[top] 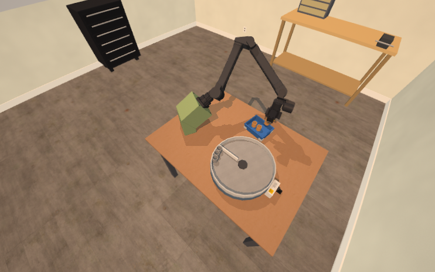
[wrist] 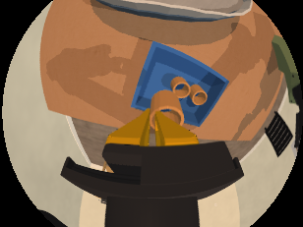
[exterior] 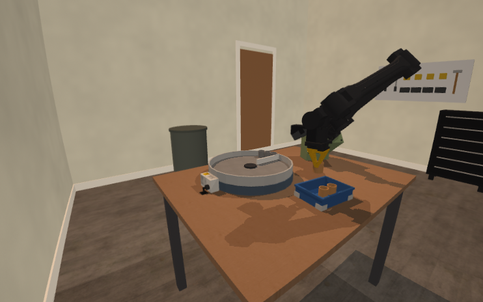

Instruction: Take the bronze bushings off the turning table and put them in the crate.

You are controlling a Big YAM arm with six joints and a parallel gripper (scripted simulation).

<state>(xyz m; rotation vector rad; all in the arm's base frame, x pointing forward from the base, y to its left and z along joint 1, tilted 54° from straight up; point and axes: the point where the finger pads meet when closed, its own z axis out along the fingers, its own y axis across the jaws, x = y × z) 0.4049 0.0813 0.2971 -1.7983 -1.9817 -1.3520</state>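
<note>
My gripper (top: 267,121) (exterior: 317,164) (wrist: 152,112) points down, shut on the wall of a bronze bushing (top: 267,123) (exterior: 317,168) (wrist: 164,100). It holds the bushing above the arm-side part of the blue crate (top: 266,132) (exterior: 310,196) (wrist: 146,80). Two bronze bushings stand side by side in the crate, one (top: 259,128) (exterior: 323,192) (wrist: 178,81) and another (top: 254,125) (exterior: 333,191) (wrist: 198,87). Several steel bushings (top: 217,152) (exterior: 262,153) stand in a row by the rim of the turning table (top: 253,179) (exterior: 249,180). Only that table's edge shows in the wrist view.
A straight white guide bar (top: 229,153) (exterior: 267,159) lies on the disc beside the steel bushings. A white control box (top: 272,188) (exterior: 212,183) is on the turning table's side. The green arm mount (top: 192,110) stands at the wooden table's far left in the top view.
</note>
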